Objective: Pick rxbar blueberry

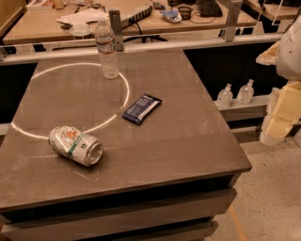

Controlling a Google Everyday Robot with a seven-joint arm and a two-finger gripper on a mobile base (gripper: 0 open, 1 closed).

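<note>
So the rxbar blueberry (141,108) is lying flat on the dark tabletop (188,141), a bit right of the middle. It's a shiny navy wrapper with some white print, turned diagonally so one end points toward the far right corner. Nothing is touching it. Its left end sits just outside a thin bright ring of light (127,89) that curves across the left half of the table.

Inside that ring, toward the back edge, a clear water bottle (107,49) stands upright with its cap on, well apart from the bar. Down near the front left there's a silver-green soda can (75,145) tipped on its side with its top facing the front right. It's also well clear of the bar.

The gripper (282,110) is way off to the right, past the table edge and partly cut off from where I'm looking. It's pale and blocky, hanging over the floor, nowhere near the bar. Honestly can't tell how wide its grip is set from this angle.

Behind it, on a low ledge beside the table, are two small clear pump bottles (225,96). Further back there's a wooden desk (42,26) with papers and a black keyboard (209,8) on it.
</note>
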